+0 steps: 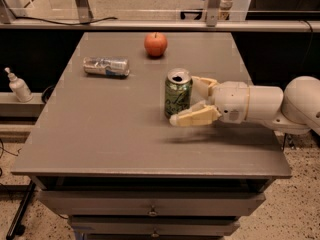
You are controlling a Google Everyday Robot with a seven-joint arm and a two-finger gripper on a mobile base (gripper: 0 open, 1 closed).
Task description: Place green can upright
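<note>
The green can (177, 95) stands upright on the grey table (110, 134), right of centre, with its open silver top facing up. My gripper (184, 101) reaches in from the right at can height. Its fingers are spread apart on either side of the can: the near finger (196, 117) lies low in front of the can's base, and the far finger (203, 85) sits behind its right side. The jaws are open and do not clamp the can.
A silver-and-blue can (106, 66) lies on its side at the back left of the table. A red apple (155, 44) sits at the back centre. A white pump bottle (19, 86) stands on a ledge off the table's left edge. Drawers run below the front edge.
</note>
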